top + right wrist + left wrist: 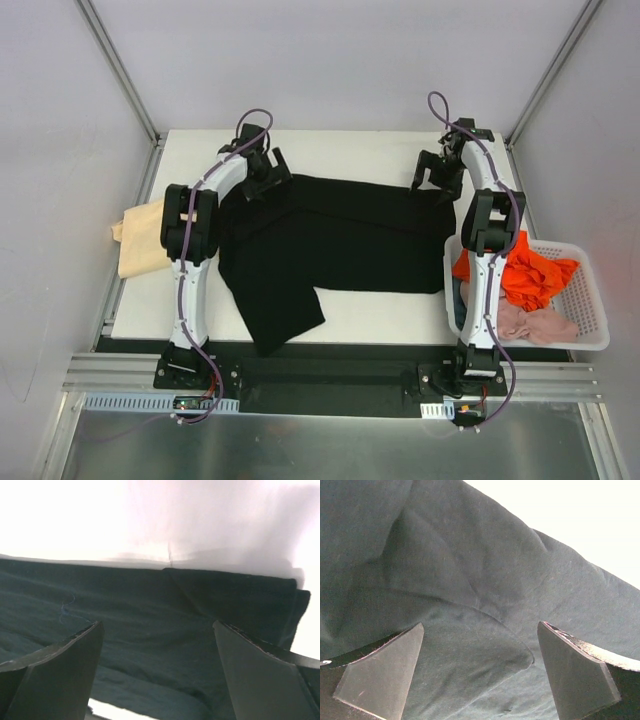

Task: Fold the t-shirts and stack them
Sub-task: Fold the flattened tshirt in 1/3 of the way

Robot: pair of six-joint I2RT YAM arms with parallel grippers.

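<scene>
Both arms reach to the far side; the left gripper (270, 178) and right gripper (431, 177) point down, jaws spread wide.

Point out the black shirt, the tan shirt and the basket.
black shirt (350, 240), top view, middle of body
tan shirt (140, 245), top view, uncovered left part
basket (596, 300), top view, right wall

The right end effector (157, 626) hangs with its two dark fingers (60, 672) spread wide apart, nothing held between them. Below and beyond them lies the black t-shirt (140, 600), its far edge running straight across the bright white counter (100, 520). At the right the cloth is doubled over into a thicker layer. A thin pale thread (65, 608) curls on the cloth at the left.
</scene>
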